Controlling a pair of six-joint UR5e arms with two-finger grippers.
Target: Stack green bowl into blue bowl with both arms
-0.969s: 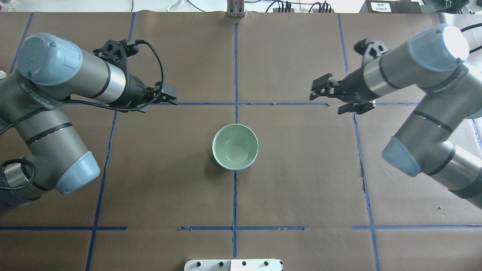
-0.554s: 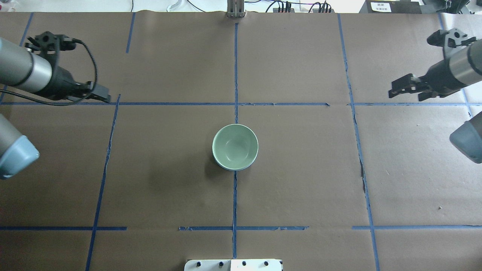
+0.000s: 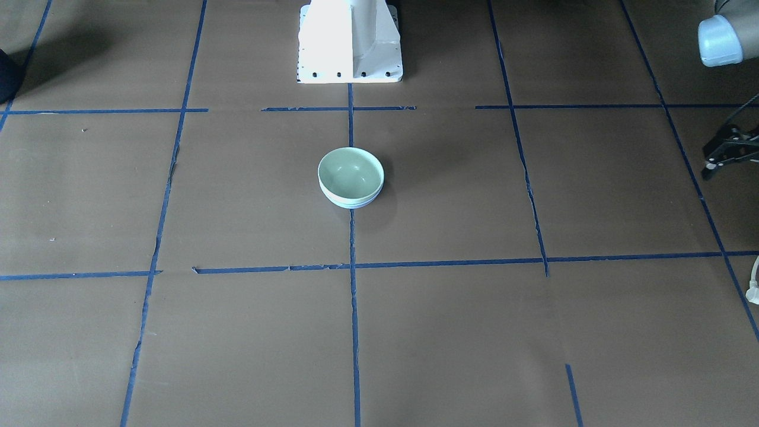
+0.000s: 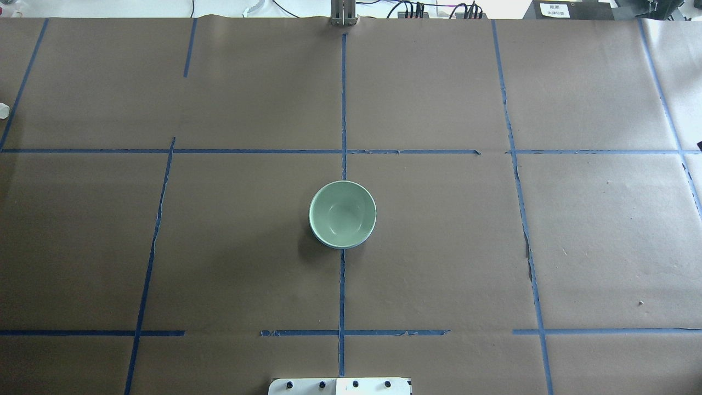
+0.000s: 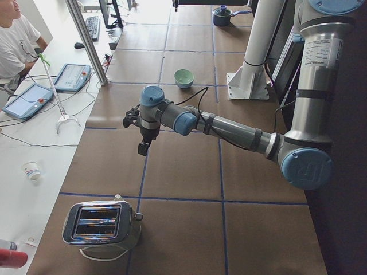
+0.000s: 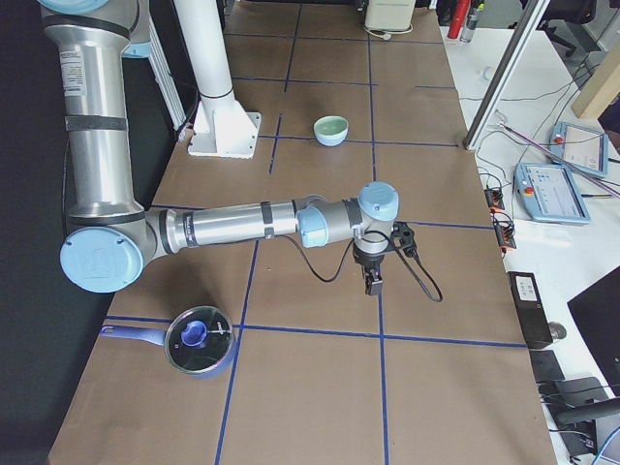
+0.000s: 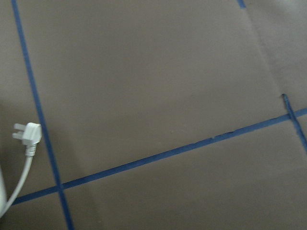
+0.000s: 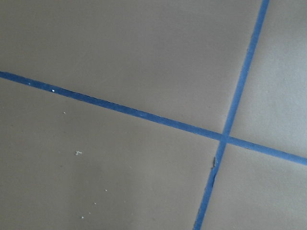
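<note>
Centre tabletop (image 4: 439, 263): green bowl (image 4: 342, 213) seated in blue bowl (image 3: 350, 204). Opposite ends: left pincer (image 5: 141, 149), right pincer (image 6: 372, 283), neither nearer; both empty, open or closed cannot tell.

Toaster (image 5: 102, 224), blue pot (image 6: 199, 340), white plug (image 7: 28, 134)

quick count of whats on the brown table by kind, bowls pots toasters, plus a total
bowls: 2, the green bowl nested in the blue bowl
pots: 1, the blue pot
toasters: 1, the silver toaster
total: 4
</note>
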